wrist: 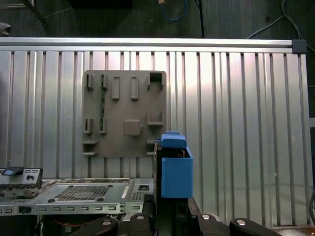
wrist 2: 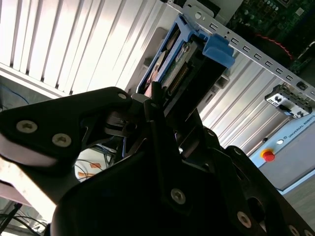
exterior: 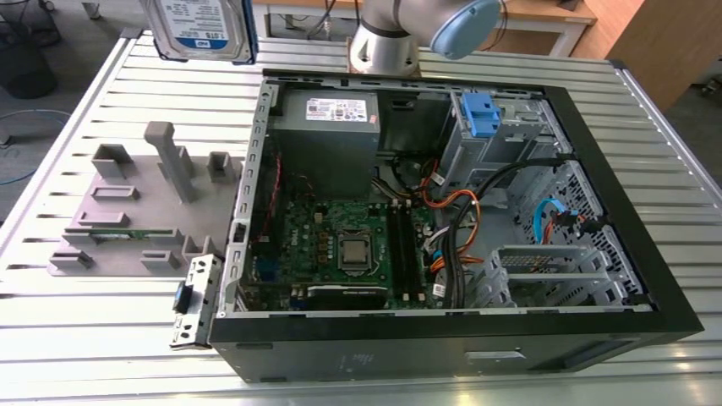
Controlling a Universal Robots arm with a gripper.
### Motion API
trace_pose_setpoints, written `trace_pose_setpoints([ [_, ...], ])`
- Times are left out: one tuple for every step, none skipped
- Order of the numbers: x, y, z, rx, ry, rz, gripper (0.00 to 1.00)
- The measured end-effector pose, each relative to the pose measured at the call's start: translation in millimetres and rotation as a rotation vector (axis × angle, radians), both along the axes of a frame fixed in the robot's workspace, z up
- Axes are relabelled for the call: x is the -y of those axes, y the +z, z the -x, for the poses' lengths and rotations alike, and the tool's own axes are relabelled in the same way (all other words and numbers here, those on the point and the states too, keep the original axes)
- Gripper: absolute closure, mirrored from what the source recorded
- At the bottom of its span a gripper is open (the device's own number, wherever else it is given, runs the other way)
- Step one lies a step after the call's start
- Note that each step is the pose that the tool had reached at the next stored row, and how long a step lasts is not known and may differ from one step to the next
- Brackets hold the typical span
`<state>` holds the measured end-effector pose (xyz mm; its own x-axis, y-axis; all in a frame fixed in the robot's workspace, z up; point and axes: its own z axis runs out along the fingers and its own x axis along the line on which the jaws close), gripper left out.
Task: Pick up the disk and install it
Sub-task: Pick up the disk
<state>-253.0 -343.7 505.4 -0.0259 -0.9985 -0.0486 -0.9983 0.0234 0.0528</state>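
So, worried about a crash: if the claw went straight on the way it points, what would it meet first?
Likely the bare slatted table, just beside the grey fixture plate; the disk held in the claw would touch first. Depth unclear.

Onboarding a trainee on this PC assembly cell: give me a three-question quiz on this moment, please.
1. True or false: the silver-grey hard disk in its blue plastic carrier sits inside the open black computer case.
2. What holds the disk? A) the black gripper B) the grey fixture plate C) the slatted aluminium table
3. Fill in: the fixture plate lies on the table, toward the exterior view's ____ of the case.
Key: 1 false; 2 A; 3 left.
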Motion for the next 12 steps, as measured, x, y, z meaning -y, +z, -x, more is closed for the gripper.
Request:
trace_pose_setpoints([
  [0.0,-0.2,-2.5,0.0000,0.000,-0.0001,0.65],
  [0.0,-0.5,-5.1,0.0001,0.000,-0.0002,0.65],
  [0.0,-0.7,-7.5,0.0000,0.000,-0.0002,0.65],
  [0.0,-0.9,-10.4,-0.0001,0.000,-0.0002,0.65],
  [0.0,-1.2,-13.2,0.0000,0.000,-0.0003,0.65],
  [0.0,-1.4,-15.9,0.0000,0.000,-0.0004,0.65],
  [0.0,-1.6,-18.7,0.0000,0.000,-0.0004,0.65],
  [0.0,-1.8,-21.4,0.0000,0.000,-0.0005,0.65],
  [0.0,-2.0,-24.2,-0.0001,0.000,-0.0006,0.65],
  [0.0,-2.3,-27.0,-0.0001,0.000,-0.0007,0.65],
  [0.0,-2.5,-29.8,0.0000,0.000,-0.0008,0.65],
  [0.0,-2.7,-32.6,0.0000,0.000,-0.0008,0.65],
])
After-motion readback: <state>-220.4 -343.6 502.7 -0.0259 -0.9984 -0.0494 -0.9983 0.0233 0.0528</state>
